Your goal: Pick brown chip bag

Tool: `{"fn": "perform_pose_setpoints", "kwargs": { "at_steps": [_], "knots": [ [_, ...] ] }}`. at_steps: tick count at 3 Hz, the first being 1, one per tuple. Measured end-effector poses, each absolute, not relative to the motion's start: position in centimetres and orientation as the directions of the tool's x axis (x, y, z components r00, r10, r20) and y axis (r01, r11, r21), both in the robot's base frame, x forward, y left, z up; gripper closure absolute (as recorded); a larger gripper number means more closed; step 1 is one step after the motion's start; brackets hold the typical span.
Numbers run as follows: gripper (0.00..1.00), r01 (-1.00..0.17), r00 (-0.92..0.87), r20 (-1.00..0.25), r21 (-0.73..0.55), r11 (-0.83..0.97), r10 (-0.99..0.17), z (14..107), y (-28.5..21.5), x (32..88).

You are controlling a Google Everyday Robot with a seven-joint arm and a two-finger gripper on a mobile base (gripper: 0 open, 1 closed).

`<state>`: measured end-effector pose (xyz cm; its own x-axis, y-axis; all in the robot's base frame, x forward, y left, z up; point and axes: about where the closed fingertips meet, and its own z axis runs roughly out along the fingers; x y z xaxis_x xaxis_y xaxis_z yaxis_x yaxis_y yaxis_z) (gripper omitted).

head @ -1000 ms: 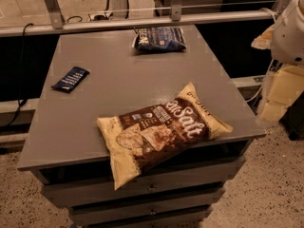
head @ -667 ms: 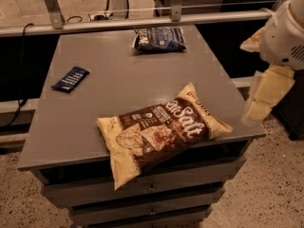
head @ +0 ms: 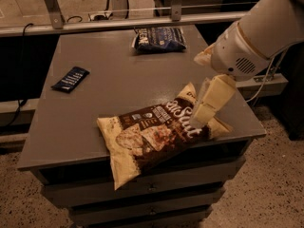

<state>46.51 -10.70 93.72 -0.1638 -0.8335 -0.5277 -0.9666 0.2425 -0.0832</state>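
Cream end effector (head: pixel 203 114) above the brown chip bag (head: pixel 152 133): dark-brown middle, cream-yellow ends, white lettering.

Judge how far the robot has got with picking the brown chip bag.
Done: the gripper is positioned above the brown chip bag, at its right end. In hand: apparently lining up a grasp. Left: gripping and lifting; the bag lies flat on the table, overhanging its front edge.
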Motion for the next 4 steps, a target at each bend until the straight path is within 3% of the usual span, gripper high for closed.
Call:
{"fn": "perform_pose_setpoints", "kwargs": {
  "at_steps": [3, 4],
  "knots": [
    [0.0, -0.966, -0.221, -0.6, 0.023, 0.259, -0.769, 87.6, -8.7, 45.7],
    [0.18, -0.965, -0.22, -0.619, 0.024, 0.262, -0.754, 86.8, -8.6, 45.6]
  ]
}}
